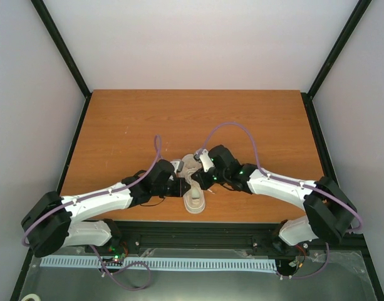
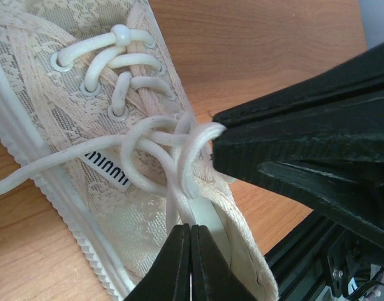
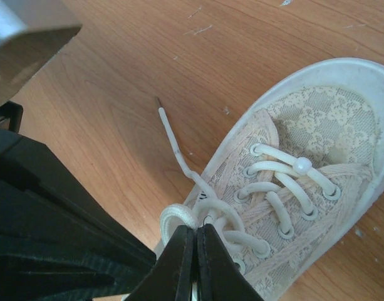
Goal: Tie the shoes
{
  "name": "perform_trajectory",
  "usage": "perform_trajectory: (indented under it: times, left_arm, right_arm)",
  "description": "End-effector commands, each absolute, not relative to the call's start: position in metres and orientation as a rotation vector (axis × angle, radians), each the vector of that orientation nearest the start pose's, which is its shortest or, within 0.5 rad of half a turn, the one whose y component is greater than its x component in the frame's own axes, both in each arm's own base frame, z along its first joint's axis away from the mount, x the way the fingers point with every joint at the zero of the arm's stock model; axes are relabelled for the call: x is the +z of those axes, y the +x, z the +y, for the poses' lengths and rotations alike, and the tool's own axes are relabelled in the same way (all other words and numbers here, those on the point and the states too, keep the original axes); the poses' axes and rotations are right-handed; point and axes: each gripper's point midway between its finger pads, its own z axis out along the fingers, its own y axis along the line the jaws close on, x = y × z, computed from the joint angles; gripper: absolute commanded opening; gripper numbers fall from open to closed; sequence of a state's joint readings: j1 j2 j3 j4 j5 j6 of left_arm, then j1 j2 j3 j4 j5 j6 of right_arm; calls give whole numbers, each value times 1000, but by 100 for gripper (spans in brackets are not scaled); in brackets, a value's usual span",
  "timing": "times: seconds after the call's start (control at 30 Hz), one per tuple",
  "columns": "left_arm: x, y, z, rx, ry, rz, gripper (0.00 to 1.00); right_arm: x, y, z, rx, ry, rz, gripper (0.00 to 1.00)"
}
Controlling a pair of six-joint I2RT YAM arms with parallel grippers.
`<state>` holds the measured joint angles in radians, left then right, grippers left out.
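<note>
Sneaker placement first: your small cream low-top sneaker of lace-patterned fabric [image 1: 195, 199] [image 2: 47, 94] [image 3: 329, 119] lies on the orange-brown wood-grain surface [image 1: 148, 119] near its front edge, between the two arms. Its pale rubber sole is ribbed along the side, and a rounded rubber cap rims the toe. Thin white cord laces [image 2: 126, 63] [image 3: 273, 188] zigzag through metal-ringed eyelets, with a small round white bead [image 2: 121, 34] [image 3: 302, 165] on the crossing nearest the toe. Above the tongue the cords gather into tangled loops.

Your left pincer [image 1: 182, 186] [image 2: 190, 229] has its black, tapered fingers pressed flat together. Lace strands run down to its tips, but you cannot tell from these views whether one is pinched there. Your right pincer [image 1: 202, 177] [image 3: 195, 232] is also closed tight, its ridged black tip nipping a curved loop of the laces. One loose lace end [image 3: 170, 132], stiff and darker at its tip, lies straight on the bare wood just beside the shoe.
</note>
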<state>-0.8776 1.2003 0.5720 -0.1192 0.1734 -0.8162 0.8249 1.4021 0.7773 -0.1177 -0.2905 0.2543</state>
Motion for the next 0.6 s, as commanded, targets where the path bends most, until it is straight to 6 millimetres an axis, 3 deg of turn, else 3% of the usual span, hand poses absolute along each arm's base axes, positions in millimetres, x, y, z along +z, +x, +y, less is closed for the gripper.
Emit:
perform_trajectory:
  times: [0.0, 0.23, 0.43, 0.57]
  left_arm:
    - [122, 195, -294, -1063, 227, 2475, 5]
    - [138, 199, -271, -960, 188, 2453, 50]
    - [150, 216, -252, -968, 89, 2430, 59]
    - [139, 228, -251, -978, 55, 2453, 50]
  right_arm:
    - [120, 226, 326, 873, -870, 2268, 3]
    - [108, 223, 319, 838, -873, 2302, 3]
    - [100, 221, 316, 824, -875, 2323, 3]
    - [96, 221, 314, 812, -867, 2335, 3]
